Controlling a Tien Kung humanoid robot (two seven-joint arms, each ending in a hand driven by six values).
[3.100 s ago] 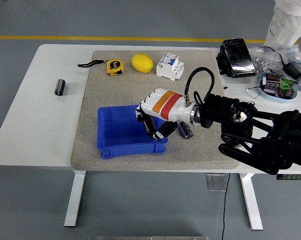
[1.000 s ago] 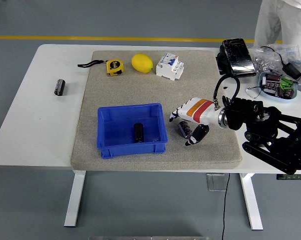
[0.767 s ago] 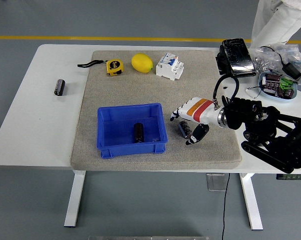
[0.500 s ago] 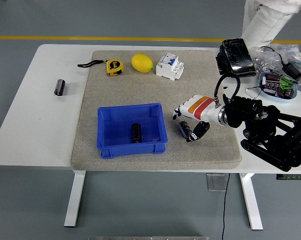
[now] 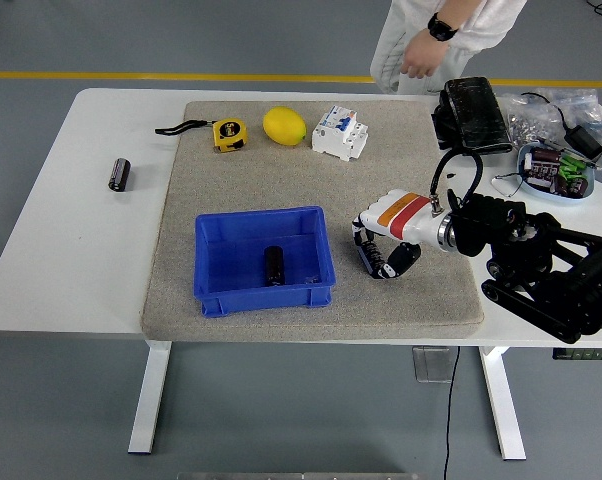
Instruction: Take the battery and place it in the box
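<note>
Right hand (image 5: 383, 243), glossy white shell with orange and red bands, lies on the coarse grey mat (image 5: 401, 160) just right of the box (image 5: 213, 270); fingers curled around a dark ribbed battery (image 5: 367, 258) that rests on the mat. Half a second ago the fingers were looser. One black cylindrical battery (image 5: 273, 264) lies inside the blue plastic box. A person's hand (image 5: 417, 66) has come in at the far edge.

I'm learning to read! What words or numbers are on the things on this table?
None can be read.
Tape measure: dark mark on its label, too small.
Circuit breaker: blue marks, too blurred.
Battery in the box: no print visible.
</note>
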